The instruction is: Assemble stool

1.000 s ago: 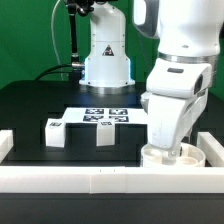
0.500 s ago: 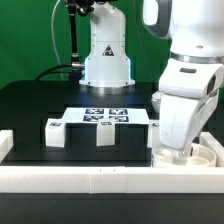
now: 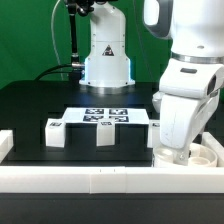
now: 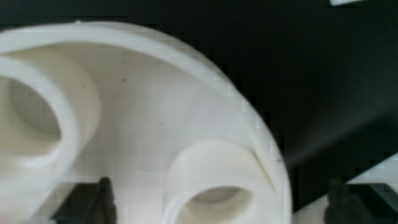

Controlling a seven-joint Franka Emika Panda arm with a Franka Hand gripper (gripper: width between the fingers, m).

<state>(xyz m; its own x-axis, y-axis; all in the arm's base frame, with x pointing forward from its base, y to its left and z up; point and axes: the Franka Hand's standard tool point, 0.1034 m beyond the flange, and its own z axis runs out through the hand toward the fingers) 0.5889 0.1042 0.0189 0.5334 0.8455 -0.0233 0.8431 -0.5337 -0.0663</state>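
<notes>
One seat disc (image 4: 169, 105) — first leg (image 3: 55, 133), second leg (image 3: 104, 136), both upright.

We see bare black tabletop (image 3: 30, 105) at the exterior view's left, open for passing. A long white rail wall (image 3: 100, 180) blocks the near edge and both ends. One short blocky white plastic leg (image 3: 53, 133) and a second leg (image 3: 105, 133) stand apart beside the marker board (image 3: 96, 117), a clear gap between them. At the exterior view's right, the bulky white robot arm (image 3: 185, 100) fills the corner above the round white plastic seat disc (image 3: 198, 155).
</notes>
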